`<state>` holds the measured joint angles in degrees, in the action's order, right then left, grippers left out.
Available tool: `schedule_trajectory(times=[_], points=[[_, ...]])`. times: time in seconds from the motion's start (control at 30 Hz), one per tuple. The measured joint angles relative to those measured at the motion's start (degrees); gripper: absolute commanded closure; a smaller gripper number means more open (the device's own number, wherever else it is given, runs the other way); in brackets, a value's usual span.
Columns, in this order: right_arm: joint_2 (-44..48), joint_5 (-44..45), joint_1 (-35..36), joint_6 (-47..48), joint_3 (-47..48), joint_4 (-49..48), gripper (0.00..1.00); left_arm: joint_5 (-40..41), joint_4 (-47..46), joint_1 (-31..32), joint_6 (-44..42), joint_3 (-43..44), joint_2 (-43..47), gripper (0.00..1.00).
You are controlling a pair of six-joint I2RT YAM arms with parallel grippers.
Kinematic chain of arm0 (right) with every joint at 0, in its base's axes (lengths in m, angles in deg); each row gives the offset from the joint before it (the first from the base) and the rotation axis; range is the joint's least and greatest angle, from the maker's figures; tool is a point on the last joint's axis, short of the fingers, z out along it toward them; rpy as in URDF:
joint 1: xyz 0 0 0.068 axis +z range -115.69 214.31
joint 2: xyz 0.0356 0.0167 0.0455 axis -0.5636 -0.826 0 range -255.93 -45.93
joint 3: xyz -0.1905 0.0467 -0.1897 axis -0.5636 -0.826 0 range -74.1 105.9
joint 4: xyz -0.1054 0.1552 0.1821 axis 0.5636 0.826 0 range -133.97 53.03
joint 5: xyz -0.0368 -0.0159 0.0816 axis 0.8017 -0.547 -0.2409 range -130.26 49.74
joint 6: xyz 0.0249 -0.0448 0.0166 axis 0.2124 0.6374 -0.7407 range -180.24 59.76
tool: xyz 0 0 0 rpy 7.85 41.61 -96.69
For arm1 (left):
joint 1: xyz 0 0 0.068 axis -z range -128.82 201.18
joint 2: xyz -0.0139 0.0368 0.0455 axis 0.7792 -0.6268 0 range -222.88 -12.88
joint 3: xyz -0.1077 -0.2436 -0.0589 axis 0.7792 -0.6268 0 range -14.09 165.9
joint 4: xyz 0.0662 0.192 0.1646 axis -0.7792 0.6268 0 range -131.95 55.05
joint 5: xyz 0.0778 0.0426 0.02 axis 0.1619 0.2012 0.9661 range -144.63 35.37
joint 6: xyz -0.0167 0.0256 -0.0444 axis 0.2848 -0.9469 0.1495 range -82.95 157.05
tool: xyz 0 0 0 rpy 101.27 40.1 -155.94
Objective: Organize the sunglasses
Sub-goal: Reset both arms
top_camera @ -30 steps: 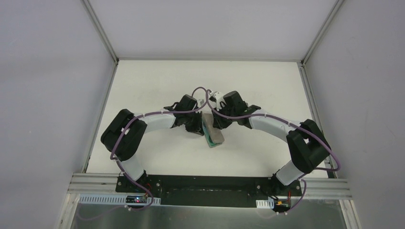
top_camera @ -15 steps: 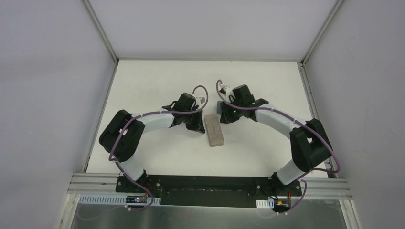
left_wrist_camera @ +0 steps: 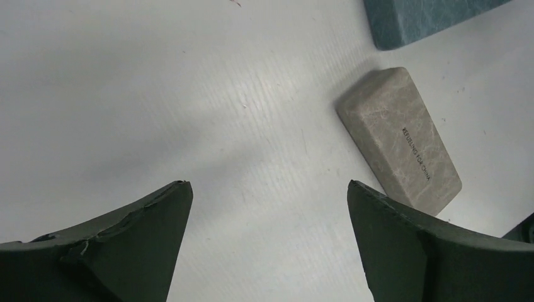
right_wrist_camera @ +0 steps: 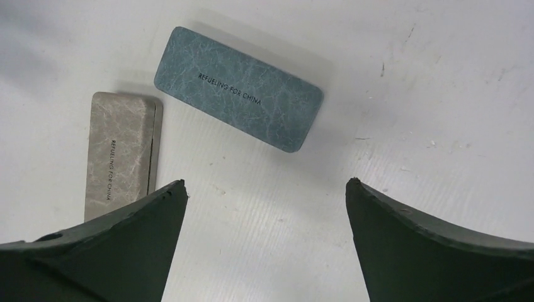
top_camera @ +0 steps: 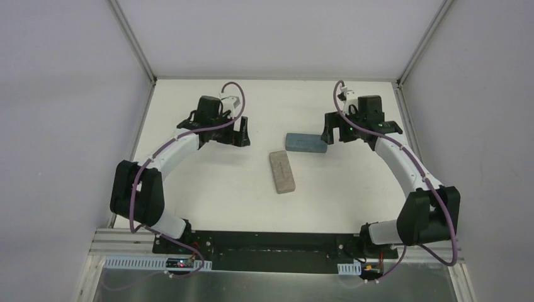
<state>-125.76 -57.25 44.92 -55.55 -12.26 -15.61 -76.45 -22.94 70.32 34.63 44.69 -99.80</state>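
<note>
- Nearest, along the front of the white table [top_camera: 208, 201], nothing of the task is lying; no sunglasses are showing in any of the three views.
- Further in, about mid-table, the beige case [top_camera: 283, 171] is lying flat and closed, its long side running away from the near edge.
- Just beyond it, the blue case [top_camera: 306, 142] is lying crosswise and is also closed. Its near left corner is sitting close to the beige case's far end but apart from it.
- I am judging that the sunglasses are sitting inside these shut cases, though nothing visible is confirming that.
- Farther back on the left, the left gripper [left_wrist_camera: 269, 185] is hovering over bare table, well apart from the cases, with its fingers spread wide and gripping nothing.
- The right gripper [right_wrist_camera: 266, 182] is hovering near the blue case's right end without touching it, likewise spread and carrying nothing.
- The task is looking all but finished. The next move is calling for little more than drawing both grippers home, or nudging the cases parallel if neatness is wanted.
</note>
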Motion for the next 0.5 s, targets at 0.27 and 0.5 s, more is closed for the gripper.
schedule_trajectory(times=[0.27,0.5], points=[[2.73,9.42,-0.74,-1.05,8.09,4.90,0.00,2.01,9.84,-8.39,-5.44,13.60,0.72,0.01],[4.74,21.99,-1.01,-4.37,18.58,7.23,0.01,3.85,13.07,-9.60,-4.11,29.64,0.04,0.01]])
